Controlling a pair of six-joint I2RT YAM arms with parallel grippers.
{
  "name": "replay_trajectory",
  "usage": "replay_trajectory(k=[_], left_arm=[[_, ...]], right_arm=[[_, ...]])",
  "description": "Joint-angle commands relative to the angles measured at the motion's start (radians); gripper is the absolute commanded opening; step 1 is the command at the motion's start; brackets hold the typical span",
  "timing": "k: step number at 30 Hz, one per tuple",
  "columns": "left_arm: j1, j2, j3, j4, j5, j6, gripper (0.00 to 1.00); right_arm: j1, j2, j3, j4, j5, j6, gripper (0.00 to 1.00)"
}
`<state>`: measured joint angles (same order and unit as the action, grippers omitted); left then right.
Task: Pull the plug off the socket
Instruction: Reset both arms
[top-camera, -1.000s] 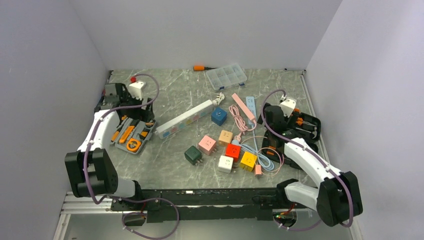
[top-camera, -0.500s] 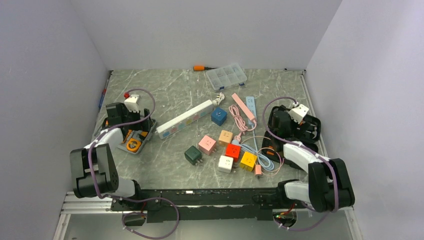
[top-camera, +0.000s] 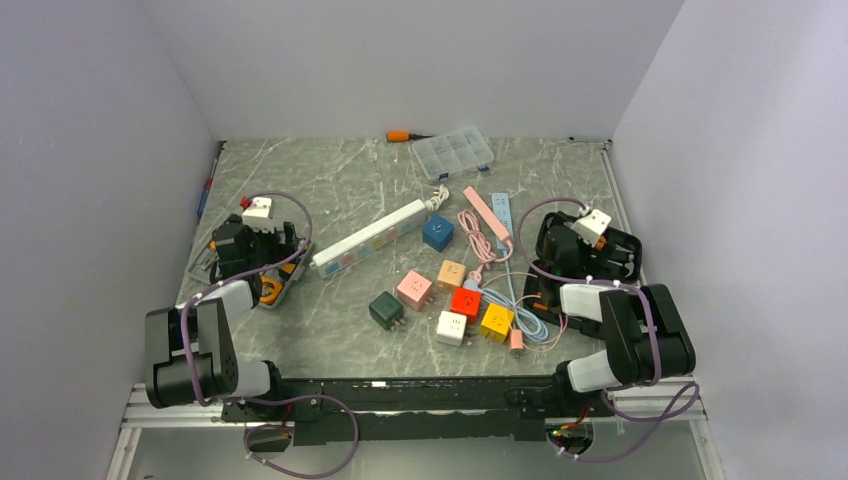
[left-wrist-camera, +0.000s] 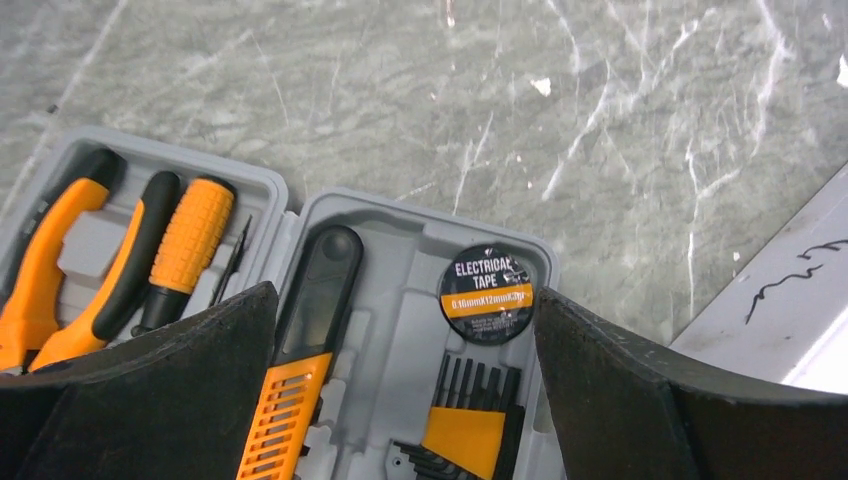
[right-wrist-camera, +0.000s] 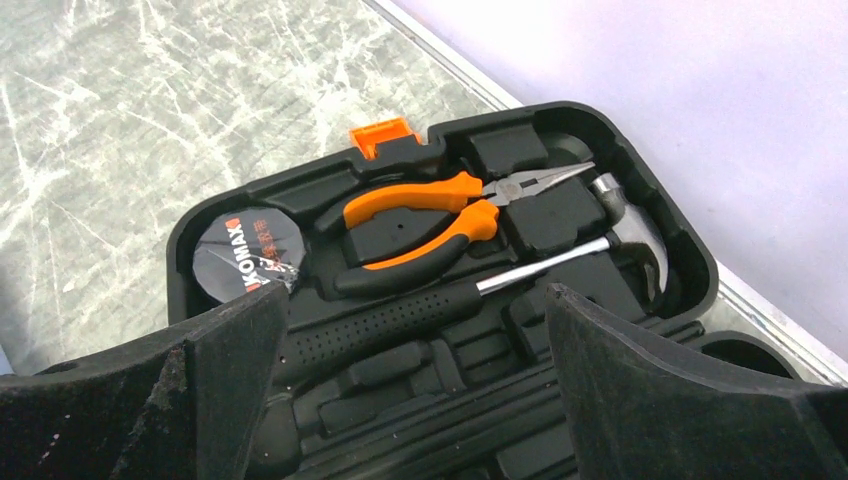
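The socket (top-camera: 370, 238) is a long white power strip with pastel outlet faces, lying slanted in the middle of the table, its white cord (top-camera: 437, 197) at the far end. I cannot make out a plug in it at this size. My left gripper (top-camera: 243, 258) is open and empty, folded back over a grey tool case (top-camera: 272, 290), well left of the socket. In the left wrist view the gripper (left-wrist-camera: 405, 400) hangs over the case (left-wrist-camera: 400, 300), and a white bar edge (left-wrist-camera: 790, 310) shows at the right. My right gripper (top-camera: 562, 252) (right-wrist-camera: 415, 390) is open and empty over a black tool case (right-wrist-camera: 440, 250).
Several cube adapters lie near the middle: blue (top-camera: 437, 232), pink (top-camera: 413, 289), red (top-camera: 465, 302), yellow (top-camera: 496, 321), white (top-camera: 452, 327), dark green (top-camera: 386, 309). A pink strip (top-camera: 488, 212) and tangled cords lie right of centre. A clear organiser box (top-camera: 454, 152) and an orange screwdriver (top-camera: 403, 135) sit at the back.
Both arms have folded back toward their bases. The left gripper came nearer along the grey case, and the right gripper drew back over the black case. The socket has not moved.
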<state>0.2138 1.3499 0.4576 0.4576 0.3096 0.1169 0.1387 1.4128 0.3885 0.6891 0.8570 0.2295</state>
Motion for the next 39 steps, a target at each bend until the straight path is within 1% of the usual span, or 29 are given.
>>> replay_trajectory(k=[1, 2, 4, 12, 14, 17, 18, 19, 20, 22, 23, 24, 25, 27, 29, 30, 31, 32, 33, 35, 36, 38, 39], left_arm=[[0.002, -0.05, -0.035, 0.169, 0.001, -0.037, 0.99], [0.001, -0.056, -0.044, 0.182, -0.012, -0.042, 0.99], [0.002, -0.067, -0.054, 0.187, -0.051, -0.053, 0.99], [0.002, -0.09, -0.086, 0.224, -0.082, -0.068, 0.99], [0.002, -0.086, -0.095, 0.261, -0.066, -0.088, 0.99], [-0.001, -0.048, -0.137, 0.405, -0.049, -0.11, 0.99], [-0.01, -0.036, -0.138, 0.422, -0.048, -0.13, 0.99], [-0.03, -0.045, -0.128, 0.379, -0.075, -0.1, 0.99], [-0.05, -0.049, -0.132, 0.381, -0.103, -0.079, 0.99], [-0.082, -0.035, -0.187, 0.506, -0.137, -0.057, 0.99], [-0.105, -0.035, -0.216, 0.539, -0.162, -0.031, 0.99], [-0.133, -0.014, -0.26, 0.618, -0.184, -0.016, 0.99], [-0.144, 0.003, -0.293, 0.74, -0.178, -0.005, 0.99], [-0.165, -0.037, -0.294, 0.667, -0.19, 0.02, 0.99], [-0.167, -0.003, -0.297, 0.736, -0.201, 0.017, 0.99], [-0.167, -0.007, -0.288, 0.706, -0.206, 0.015, 0.99], [-0.167, -0.021, -0.271, 0.641, -0.208, 0.017, 0.99], [-0.167, -0.024, -0.251, 0.606, -0.21, 0.015, 0.99], [-0.167, -0.011, -0.236, 0.6, -0.218, 0.007, 0.99], [-0.155, 0.001, -0.23, 0.601, -0.202, -0.005, 0.99], [-0.152, -0.004, -0.223, 0.577, -0.201, -0.006, 0.99], [-0.141, 0.003, -0.226, 0.602, -0.185, -0.015, 0.99], [-0.14, -0.002, -0.229, 0.597, -0.188, -0.013, 0.99]], right_arm=[[-0.006, 0.04, -0.008, 0.154, 0.021, -0.016, 1.0], [-0.005, 0.054, -0.018, 0.206, 0.025, -0.045, 1.0], [-0.005, 0.058, 0.001, 0.164, -0.004, -0.041, 1.0], [-0.006, 0.079, -0.005, 0.217, -0.169, -0.127, 1.0], [-0.008, 0.081, -0.004, 0.214, -0.188, -0.136, 1.0], [-0.01, 0.076, -0.015, 0.232, -0.197, -0.14, 1.0], [-0.01, 0.069, -0.029, 0.251, -0.206, -0.145, 1.0], [-0.01, 0.057, -0.052, 0.283, -0.218, -0.153, 1.0], [-0.01, 0.05, -0.078, 0.327, -0.227, -0.165, 1.0], [-0.007, 0.03, -0.129, 0.421, -0.256, -0.183, 1.0], [-0.006, 0.026, -0.15, 0.461, -0.268, -0.19, 1.0], [-0.005, 0.022, -0.173, 0.497, -0.279, -0.199, 1.0], [-0.002, 0.021, -0.193, 0.535, -0.289, -0.206, 1.0], [0.001, 0.024, -0.24, 0.611, -0.319, -0.217, 1.0], [0.001, 0.048, -0.271, 0.668, -0.372, -0.218, 1.0], [0.003, 0.098, -0.27, 0.746, -0.378, -0.245, 1.0], [0.009, 0.125, -0.259, 0.775, -0.353, -0.278, 1.0], [0.008, 0.093, -0.231, 0.667, -0.357, -0.242, 1.0], [-0.014, 0.067, -0.189, 0.511, -0.376, -0.19, 1.0], [-0.071, 0.094, -0.14, 0.452, -0.432, -0.161, 1.0], [-0.106, 0.067, -0.132, 0.393, -0.468, -0.124, 1.0], [-0.116, 0.083, -0.14, 0.451, -0.475, -0.139, 1.0], [-0.115, 0.071, -0.135, 0.418, -0.478, -0.125, 1.0]])
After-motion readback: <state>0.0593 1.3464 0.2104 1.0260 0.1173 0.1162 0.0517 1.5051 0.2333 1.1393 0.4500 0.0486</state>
